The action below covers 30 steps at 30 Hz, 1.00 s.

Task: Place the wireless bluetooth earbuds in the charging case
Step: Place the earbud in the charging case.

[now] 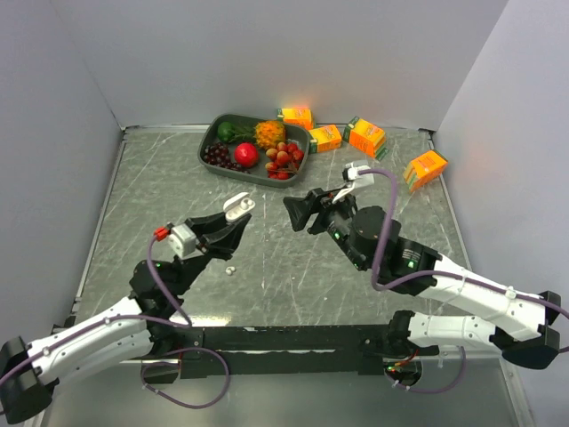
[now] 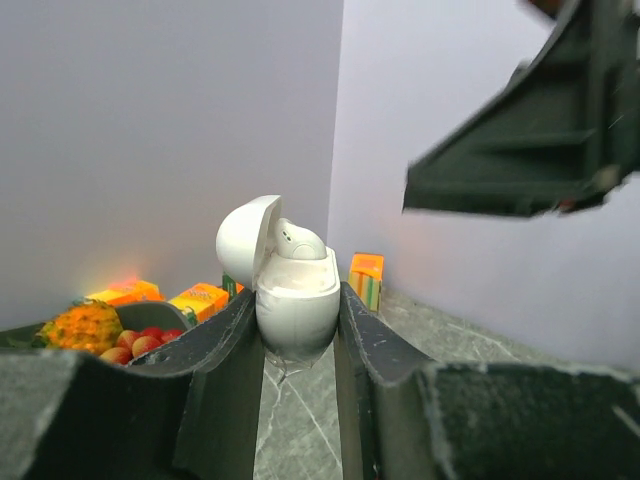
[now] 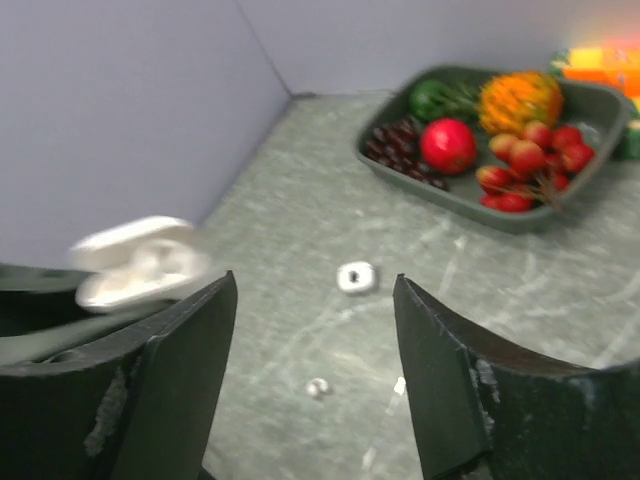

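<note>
Currently the charging case (image 2: 297, 300) is clamped at its lower shell between the fingers of the left gripper (image 1: 233, 221). It is held up off the table (image 1: 293, 276) with the lid swung open. A seated earbud (image 2: 300, 240) is seen in its top. The right gripper (image 1: 292, 213) is spread wide with nothing in it, raised just right of the case and pointed toward it. A loose earbud (image 1: 231, 269) is found on the table on the near side of the case, lower than it. From the right fingers it is placed left and down. It is nearer the left arm, but that arm is taken up with the case, so the pick is judged to fall to the right one. Its long axis cannot be told; too small.
</note>
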Each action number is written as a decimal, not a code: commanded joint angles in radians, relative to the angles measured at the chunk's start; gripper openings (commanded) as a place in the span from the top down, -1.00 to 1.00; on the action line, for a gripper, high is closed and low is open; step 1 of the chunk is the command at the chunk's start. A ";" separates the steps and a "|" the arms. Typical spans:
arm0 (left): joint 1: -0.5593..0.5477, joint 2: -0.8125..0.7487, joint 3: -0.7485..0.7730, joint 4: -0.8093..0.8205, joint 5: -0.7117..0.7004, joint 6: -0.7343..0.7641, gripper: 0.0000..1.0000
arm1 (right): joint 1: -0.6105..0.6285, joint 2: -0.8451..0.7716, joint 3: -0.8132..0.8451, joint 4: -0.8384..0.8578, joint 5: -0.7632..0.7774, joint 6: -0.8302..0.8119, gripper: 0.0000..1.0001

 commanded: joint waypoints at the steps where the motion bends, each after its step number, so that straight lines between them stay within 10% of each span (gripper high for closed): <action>1: 0.000 -0.120 -0.019 -0.097 -0.029 0.018 0.98 | -0.034 0.021 -0.023 -0.084 -0.090 0.044 -0.35; 30: 0.000 -0.131 -0.016 -0.122 0.019 -0.001 0.98 | -0.028 0.276 0.313 -0.197 -0.200 -0.096 -0.39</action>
